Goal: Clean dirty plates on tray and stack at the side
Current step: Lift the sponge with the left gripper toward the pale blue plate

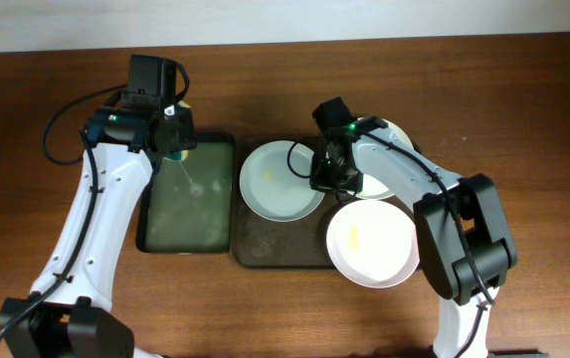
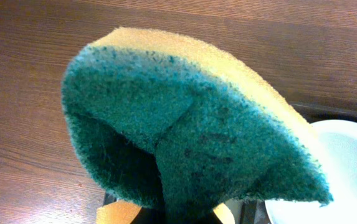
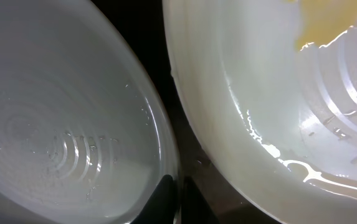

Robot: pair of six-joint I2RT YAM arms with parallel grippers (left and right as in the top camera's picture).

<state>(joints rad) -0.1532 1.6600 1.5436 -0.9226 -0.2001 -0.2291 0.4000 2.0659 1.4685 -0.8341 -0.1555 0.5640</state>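
Three white plates lie over the dark brown tray [image 1: 273, 251]. The left plate [image 1: 277, 181] is wet. The back right plate [image 1: 382, 185] is partly hidden by my right arm. The front right plate [image 1: 372, 242] has a faint yellow smear. My right gripper [image 1: 326, 171] is shut on the left plate's right rim. In the right wrist view its fingers [image 3: 178, 198] pinch that rim [image 3: 60, 124], beside a smeared plate [image 3: 278, 99]. My left gripper [image 1: 172, 134] is shut on a green and yellow sponge [image 2: 190, 130], which hides its fingertips [image 2: 166, 214]. A plate edge [image 2: 346, 174] shows at the lower right.
A smaller dark green tray [image 1: 190, 194] with a wet film lies left of the brown tray, under my left gripper. The wooden table [image 1: 523, 119] extends on both sides. A pale wall edge runs along the back.
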